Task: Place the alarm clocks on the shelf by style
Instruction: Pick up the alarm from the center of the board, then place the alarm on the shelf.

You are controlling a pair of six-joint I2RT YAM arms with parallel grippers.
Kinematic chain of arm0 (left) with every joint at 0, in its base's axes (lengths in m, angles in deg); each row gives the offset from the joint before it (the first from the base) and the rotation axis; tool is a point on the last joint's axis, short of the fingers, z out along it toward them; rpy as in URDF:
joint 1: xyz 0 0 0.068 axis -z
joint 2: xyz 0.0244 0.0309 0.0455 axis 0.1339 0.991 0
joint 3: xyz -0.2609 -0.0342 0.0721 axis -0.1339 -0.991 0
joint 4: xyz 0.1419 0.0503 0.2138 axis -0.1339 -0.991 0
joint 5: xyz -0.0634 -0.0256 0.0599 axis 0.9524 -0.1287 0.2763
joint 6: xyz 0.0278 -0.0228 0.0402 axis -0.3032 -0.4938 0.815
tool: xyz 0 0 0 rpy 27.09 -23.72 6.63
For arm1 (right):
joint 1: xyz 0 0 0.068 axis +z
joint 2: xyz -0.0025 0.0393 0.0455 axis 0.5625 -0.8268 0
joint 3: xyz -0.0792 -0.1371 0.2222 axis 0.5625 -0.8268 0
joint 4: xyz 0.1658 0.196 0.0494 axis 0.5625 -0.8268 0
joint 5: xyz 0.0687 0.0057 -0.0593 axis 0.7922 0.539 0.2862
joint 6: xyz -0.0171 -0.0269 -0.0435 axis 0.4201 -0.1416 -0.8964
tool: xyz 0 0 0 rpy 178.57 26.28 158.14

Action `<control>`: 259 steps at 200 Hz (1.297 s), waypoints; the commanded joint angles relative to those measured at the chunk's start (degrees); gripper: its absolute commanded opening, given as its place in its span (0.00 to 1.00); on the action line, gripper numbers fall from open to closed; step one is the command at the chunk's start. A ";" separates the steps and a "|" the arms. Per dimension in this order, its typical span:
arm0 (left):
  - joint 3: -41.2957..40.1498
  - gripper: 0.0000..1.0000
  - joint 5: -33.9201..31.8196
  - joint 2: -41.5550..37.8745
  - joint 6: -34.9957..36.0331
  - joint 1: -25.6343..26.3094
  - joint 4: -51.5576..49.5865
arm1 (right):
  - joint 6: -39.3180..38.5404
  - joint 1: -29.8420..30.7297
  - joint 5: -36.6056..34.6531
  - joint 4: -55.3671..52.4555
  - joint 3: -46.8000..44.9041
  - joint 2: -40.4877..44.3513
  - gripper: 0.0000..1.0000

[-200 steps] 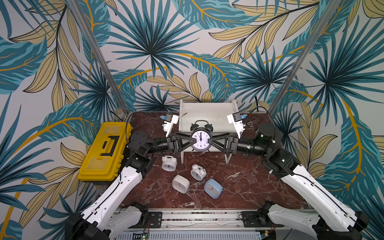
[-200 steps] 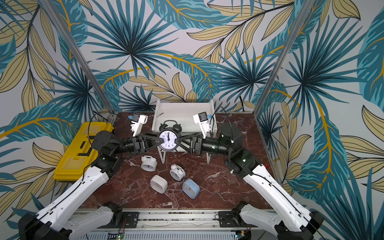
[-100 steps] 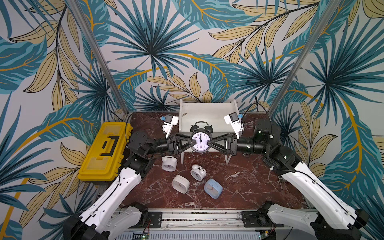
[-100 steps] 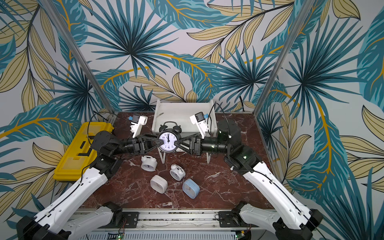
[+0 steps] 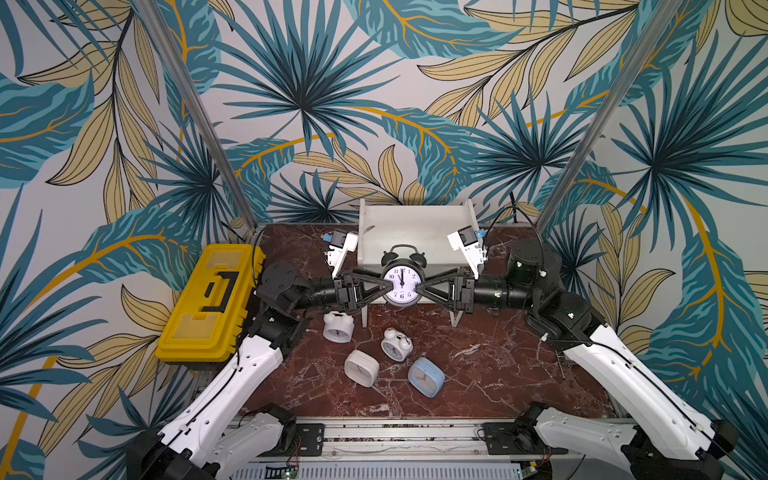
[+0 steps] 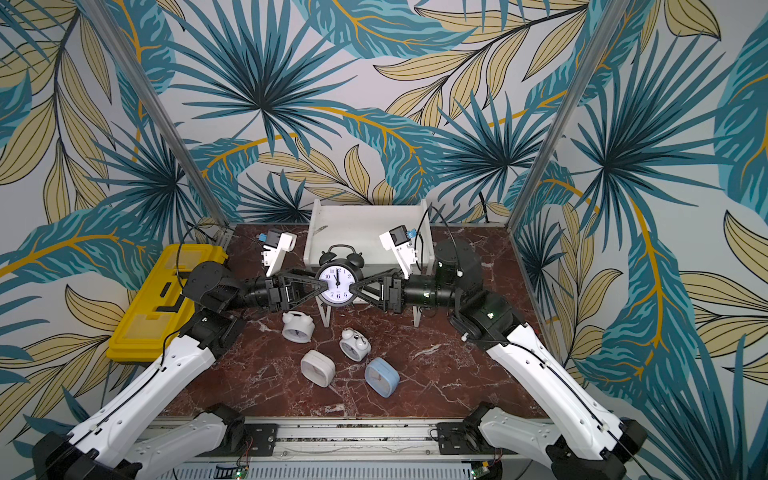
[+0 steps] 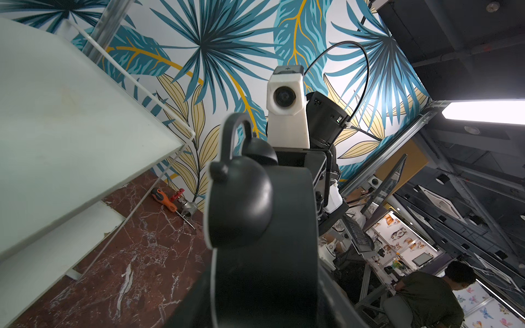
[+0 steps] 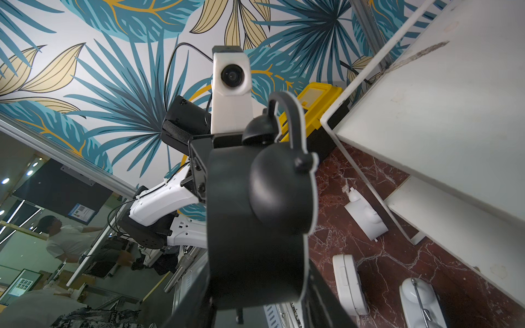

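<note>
Black clock (image 5: 402, 282) hangs upright in the air, just in front of the upper board of the shelf (image 5: 415, 224). My right gripper (image 5: 419, 289) is clamped on it. My left gripper (image 5: 390, 287) flanks its other side; I cannot tell whether it grips. Blue clock (image 5: 426, 377) and white square clock (image 5: 361, 368) lie on the table (image 5: 498, 374)

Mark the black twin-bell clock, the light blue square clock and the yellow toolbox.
black twin-bell alarm clock (image 5: 401, 283): in a top view, centre of its white dial.
light blue rounded-square alarm clock (image 5: 426, 377): in a top view, middle of its face.
yellow plastic toolbox (image 5: 189, 332): in a top view, near end of its lid.
</note>
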 commanded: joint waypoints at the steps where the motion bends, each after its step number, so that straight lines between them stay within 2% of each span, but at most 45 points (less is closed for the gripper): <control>1: 0.08 0.81 -1.72 -1.44 3.22 -0.24 -1.71 | -3.78 -0.06 -0.63 -2.98 2.54 0.85 0.24; 13: 0.56 0.89 -2.69 -1.76 4.65 -0.19 -3.46 | -7.18 -0.04 -2.45 -6.80 5.09 0.33 0.23; 42: 3.02 0.93 -9.32 -4.25 12.18 -0.46 -13.56 | -15.62 -0.71 -7.02 -15.18 14.10 -3.97 0.21; 76: 3.04 0.95 -24.80 -10.02 17.56 -1.34 -25.84 | -23.76 -2.08 -10.44 -21.52 26.31 -13.58 0.20; 89: 1.42 0.95 -32.14 -13.34 16.78 -1.57 -28.89 | -27.02 -2.27 -12.29 -22.91 30.74 -17.38 0.20; 99: -0.85 0.92 -35.86 -15.93 13.37 -1.77 -29.40 | -29.28 -2.30 -13.47 -23.38 33.75 -20.43 0.20; 118: -7.54 0.88 -33.08 -20.56 6.12 -1.76 -21.58 | -31.84 -2.91 -14.25 -23.38 39.08 -26.06 0.19; 127: -9.16 0.87 -32.96 -22.16 4.82 -1.80 -21.84 | -32.53 -3.31 -14.28 -23.09 41.20 -28.40 0.19; 161: -9.89 0.83 -34.80 -25.88 6.48 -1.81 -29.33 | -33.40 -4.39 -14.40 -20.30 45.44 -35.04 0.19; 201: -10.02 0.82 -34.64 -25.47 6.90 -1.79 -28.52 | -34.40 -5.26 -16.61 -16.46 45.51 -38.00 0.18; 241: -11.29 0.81 -33.52 -23.63 6.41 -1.74 -25.46 | -37.00 -6.17 -15.82 -12.07 42.67 -38.72 0.17; 259: -11.39 0.81 -33.09 -22.46 6.55 -1.78 -24.82 | -37.17 -7.27 -12.74 -11.73 42.47 -39.74 0.18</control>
